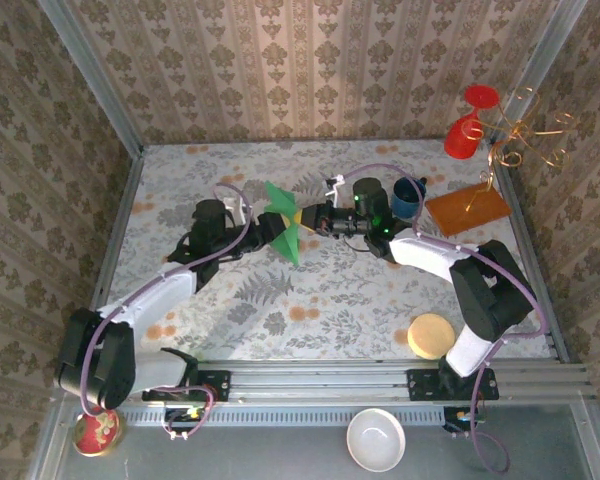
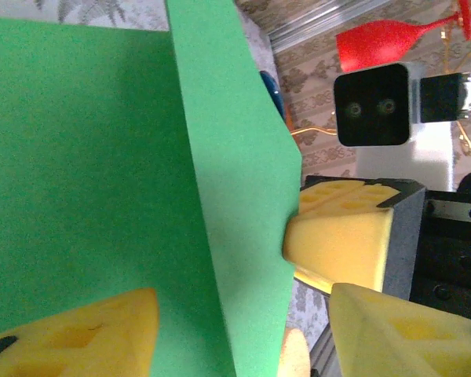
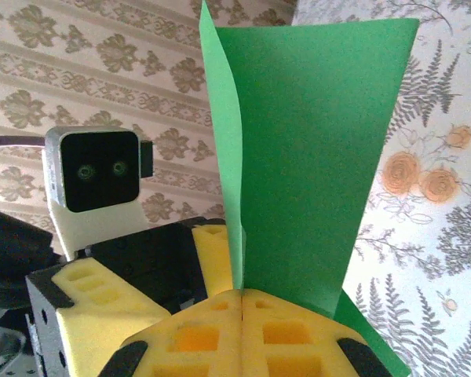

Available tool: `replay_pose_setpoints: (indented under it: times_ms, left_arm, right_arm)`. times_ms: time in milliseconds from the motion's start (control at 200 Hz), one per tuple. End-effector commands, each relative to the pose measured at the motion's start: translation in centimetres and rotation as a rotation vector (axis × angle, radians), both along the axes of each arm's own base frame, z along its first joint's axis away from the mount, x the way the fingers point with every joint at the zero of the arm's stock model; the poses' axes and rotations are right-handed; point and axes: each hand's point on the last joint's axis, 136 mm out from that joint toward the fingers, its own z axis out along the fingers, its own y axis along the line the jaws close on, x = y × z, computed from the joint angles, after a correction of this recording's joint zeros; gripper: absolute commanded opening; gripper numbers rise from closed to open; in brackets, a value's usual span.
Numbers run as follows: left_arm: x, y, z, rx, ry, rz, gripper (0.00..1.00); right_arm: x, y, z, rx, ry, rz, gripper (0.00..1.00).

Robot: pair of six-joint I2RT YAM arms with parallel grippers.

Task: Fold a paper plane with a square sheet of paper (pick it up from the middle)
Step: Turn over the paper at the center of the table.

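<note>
A thin bright green sheet of paper (image 1: 288, 243) is held in the air above the middle of the floral-patterned table (image 1: 280, 310), between the two grippers. It is plain and unmarked and is bent along one sharp, straight crease. In the top view two pointed flaps are seen, one toward 12 o'clock and one toward 6 o'clock. The right gripper (image 1: 302, 217) is placed at 3 o'clock of the sheet and the left gripper (image 1: 266, 229) at 9 o'clock. How they grip is too small to be read there. In the right wrist view the sheet (image 3: 306, 141) is seen standing up out of the right gripper (image 3: 242, 302), whose yellow foam fingers (image 3: 188, 338) are pressed together on its middle at the crease. In the left wrist view the left gripper (image 2: 243, 302) is shown with its yellow foam fingers (image 2: 71, 334) spread wide, and the sheet (image 2: 78, 157) passes between them. Whether either finger touches the sheet cannot be told. In the top view a blue mug (image 1: 408, 198) and an orange-brown rectangular board (image 1: 467, 210) are seen at 3 o'clock of the sheet, and a red goblet (image 1: 463, 135) at 2 o'clock.
</note>
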Motion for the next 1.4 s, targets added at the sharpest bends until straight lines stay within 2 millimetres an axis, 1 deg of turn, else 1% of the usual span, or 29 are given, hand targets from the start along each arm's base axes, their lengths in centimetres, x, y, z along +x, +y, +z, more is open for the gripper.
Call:
replay_pose_setpoints:
  times_ms: [0,280,585,670,740,825,890,960,980,1040,1055,1100,1215,1290,1320,1340,1350,1360,1395]
  left_arm:
    - [-0.5,-0.8,1.5,-0.061,-0.041,-0.054,0.54]
    - [-0.7,-1.0,3.0,-0.12,-0.127,-0.076,0.37]
    - [-0.7,-1.1,3.6,-0.107,-0.175,-0.088,0.19]
    - [-0.6,-1.0,3.4,-0.095,-0.173,-0.081,0.15]
    - [-0.5,-0.9,3.0,-0.079,-0.162,-0.074,0.12]
    - [-0.4,-0.8,2.7,-0.061,-0.158,-0.068,0.1]
    - [-0.4,-0.6,2.4,-0.03,-0.155,-0.062,0.09]
    - [-0.6,-0.3,1.6,0.024,-0.138,-0.068,0.08]
    - [-0.2,0.0,1.5,0.051,-0.146,-0.042,0.08]
    - [-0.1,0.7,0.8,0.13,-0.147,-0.031,0.08]
    - [-0.8,0.2,0.4,0.157,-0.139,-0.05,0.08]
    - [-1.0,0.7,-0.3,0.256,-0.138,-0.045,0.08]
    - [-1.3,2.1,-2.1,0.587,-0.169,-0.053,0.08]
    - [-1.0,3.1,-3.2,0.806,-0.186,-0.053,0.08]
    - [-0.8,3.4,-3.3,0.883,-0.195,-0.044,0.08]
    - [-0.7,3.8,-3.8,0.941,-0.188,-0.044,0.08]
    - [-0.6,3.9,-3.9,0.965,-0.191,-0.042,0.08]
    - [-0.5,3.9,-4.0,0.986,-0.191,-0.043,0.08]
    - [-0.2,4.4,-4.4,1.074,-0.193,-0.036,0.08]
  right_arm:
    - [-0.4,-0.1,2.6,0.096,-0.011,0.023,0.05]
    - [-0.4,-0.3,3.0,0.122,-0.001,0.019,0.06]
    - [-0.4,-0.5,2.6,0.119,0.011,0.016,0.08]
    - [-0.4,-0.7,2.4,0.109,0.01,0.014,0.12]
    - [-0.3,-1.1,2.1,0.089,0.011,0.0,0.2]
    - [-0.2,-1.6,1.7,0.053,0.011,-0.017,0.28]
    - [-0.1,-2.4,1.0,0.008,0.02,-0.043,0.36]
    - [0.1,-3.5,0.5,-0.043,0.016,-0.077,0.42]
    - [0.2,-3.8,0.4,-0.058,0.012,-0.088,0.44]
    - [0.3,-4.9,-0.1,-0.116,0.001,-0.121,0.48]
    - [0.3,-5.2,-0.3,-0.134,-0.002,-0.131,0.49]
    - [0.4,-6.2,-0.7,-0.189,-0.006,-0.162,0.51]
    - [0.3,-8.6,-1.2,-0.325,-0.04,-0.239,0.54]
    - [0.2,-10.0,-1.2,-0.394,-0.061,-0.286,0.56]
    - [0.3,-10.6,-1.5,-0.425,-0.062,-0.308,0.56]
    - [0.3,-11.0,-1.9,-0.447,-0.056,-0.321,0.57]
    - [0.2,-11.3,-1.2,-0.445,-0.073,-0.333,0.57]
    - [0.1,-11.5,-1.1,-0.45,-0.078,-0.342,0.57]
    - [0.1,-12.3,-1.1,-0.473,-0.082,-0.369,0.57]
